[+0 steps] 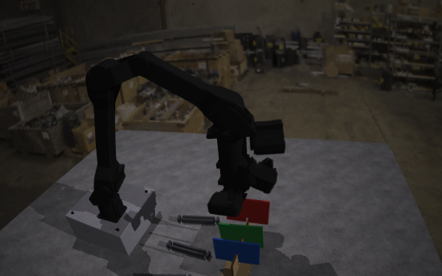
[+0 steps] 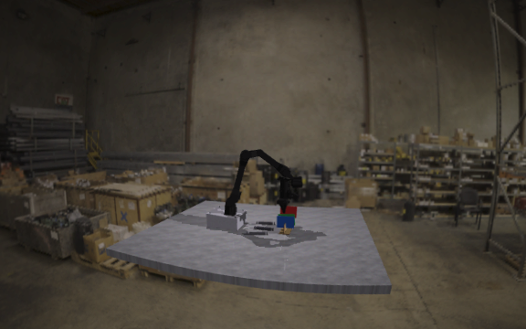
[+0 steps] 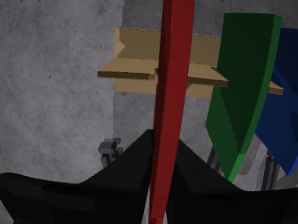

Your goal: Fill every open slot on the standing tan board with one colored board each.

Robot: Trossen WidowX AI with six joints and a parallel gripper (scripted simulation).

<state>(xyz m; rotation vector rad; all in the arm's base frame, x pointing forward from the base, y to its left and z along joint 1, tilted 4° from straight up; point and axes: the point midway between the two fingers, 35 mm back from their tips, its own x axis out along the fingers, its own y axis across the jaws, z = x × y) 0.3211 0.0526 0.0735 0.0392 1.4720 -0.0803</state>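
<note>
The gripper (image 1: 239, 215) (image 3: 157, 137) is clamped on one upright red board (image 1: 254, 211) (image 2: 290, 210) (image 3: 173, 85), crosswise over the tan board (image 1: 235, 264) (image 3: 207, 75). Beside it, two boards, green (image 1: 243, 234) (image 3: 245, 80) then blue (image 1: 236, 251) (image 2: 286, 221) (image 3: 280, 117), stand crosswise on the tan one. Three dark holders (image 1: 198, 219) (image 2: 264, 228) lie nearby.

Warehouse, loaded shelving (image 1: 371, 42) (image 2: 414, 164), crates (image 1: 165, 122) (image 2: 130, 201), concrete walls (image 1: 245, 15) (image 2: 274, 82)

3 boards (image 1: 236, 251) (image 2: 286, 221) (image 3: 175, 95) across 1 board (image 1: 235, 264) (image 3: 135, 67)
</note>
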